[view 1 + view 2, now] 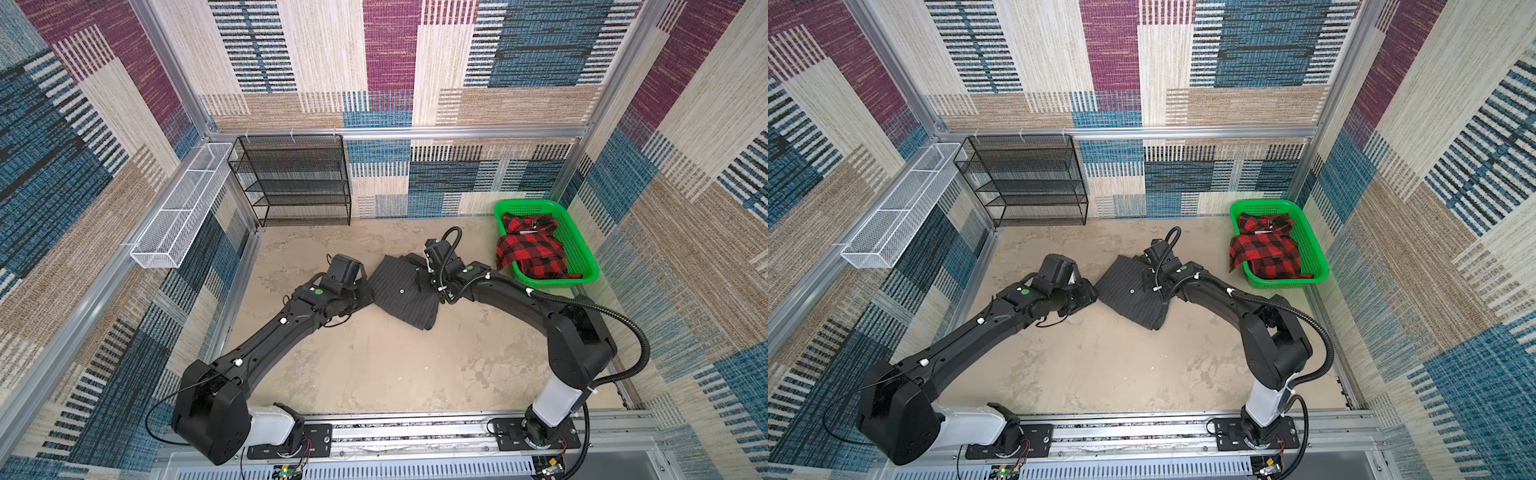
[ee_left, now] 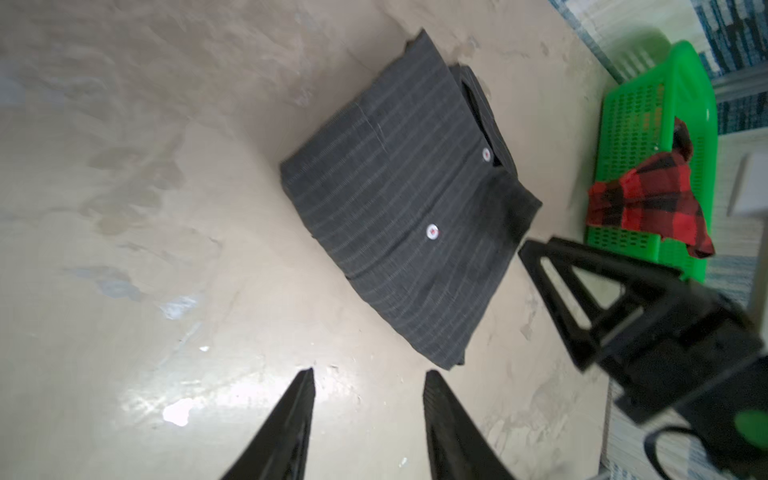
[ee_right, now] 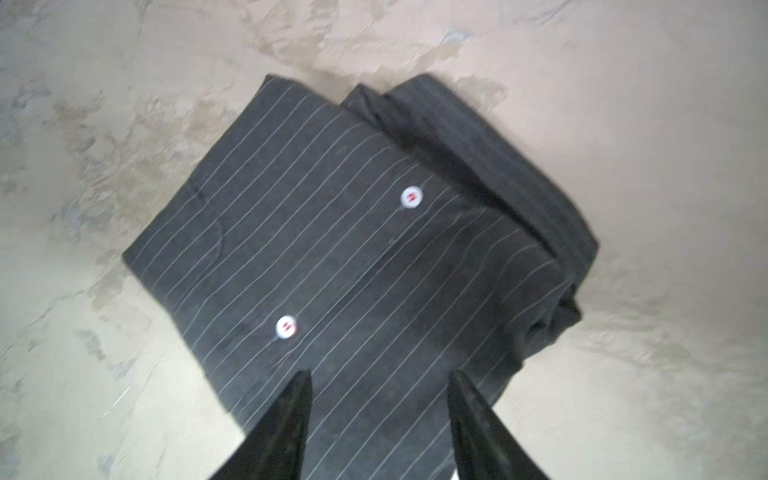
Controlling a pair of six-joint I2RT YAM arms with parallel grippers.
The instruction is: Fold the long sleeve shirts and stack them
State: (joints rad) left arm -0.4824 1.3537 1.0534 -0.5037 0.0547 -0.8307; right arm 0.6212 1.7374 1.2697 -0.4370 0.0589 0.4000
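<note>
Charcoal pinstriped shirt [image 3: 353, 249] lies folded, rectangular; left hand [image 2: 370, 371] and right hand [image 3: 382, 372] gape halfway, empty.

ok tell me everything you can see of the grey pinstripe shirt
The grey shirt is dark charcoal woven cloth with thin pale pinstripes and two white buttons, folded into a compact rectangle with thicker rolled layers along one side. It lies flat on the beige table, apart from the green basket. The right claw hangs open over one edge, gripping nothing.
</note>
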